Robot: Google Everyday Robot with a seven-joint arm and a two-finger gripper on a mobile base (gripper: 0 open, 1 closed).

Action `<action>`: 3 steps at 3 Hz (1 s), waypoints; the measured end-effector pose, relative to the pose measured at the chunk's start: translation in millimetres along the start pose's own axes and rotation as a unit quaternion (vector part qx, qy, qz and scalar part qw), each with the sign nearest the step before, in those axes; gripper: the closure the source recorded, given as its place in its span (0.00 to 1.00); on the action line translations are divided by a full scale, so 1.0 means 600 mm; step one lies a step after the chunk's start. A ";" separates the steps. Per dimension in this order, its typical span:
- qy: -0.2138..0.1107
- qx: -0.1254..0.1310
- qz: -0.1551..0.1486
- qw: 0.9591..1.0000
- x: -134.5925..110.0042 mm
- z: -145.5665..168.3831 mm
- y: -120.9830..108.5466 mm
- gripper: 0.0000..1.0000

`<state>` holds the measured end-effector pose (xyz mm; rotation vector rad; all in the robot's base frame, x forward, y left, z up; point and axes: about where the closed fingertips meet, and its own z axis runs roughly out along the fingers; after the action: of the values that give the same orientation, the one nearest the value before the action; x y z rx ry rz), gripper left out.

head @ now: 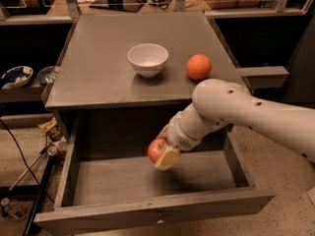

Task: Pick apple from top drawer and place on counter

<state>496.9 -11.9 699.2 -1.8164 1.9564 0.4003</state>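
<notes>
My gripper (162,154) is shut on the apple (156,149), a small red fruit with yellowish patches, and holds it in the air over the middle of the open top drawer (147,208), below the counter's front edge. One tan fingertip (167,159) shows in front of the apple; the other is hidden behind it. My white arm reaches in from the right. The grey counter (98,58) lies above and behind the gripper.
A white bowl (147,59) stands at the middle of the counter and an orange fruit (199,67) on its right half. A shelf with dishes (17,76) is at the left. Cables and clutter (29,171) lie on the floor at the left.
</notes>
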 end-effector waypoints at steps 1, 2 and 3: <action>-0.009 0.012 -0.023 1.000 -0.043 -0.033 -0.039 1.00; -0.013 0.017 -0.025 0.999 -0.051 -0.041 -0.047 1.00; -0.012 0.006 -0.020 1.000 -0.051 -0.047 -0.037 1.00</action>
<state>516.8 -1.5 740.5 -1.8319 1.8985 0.3948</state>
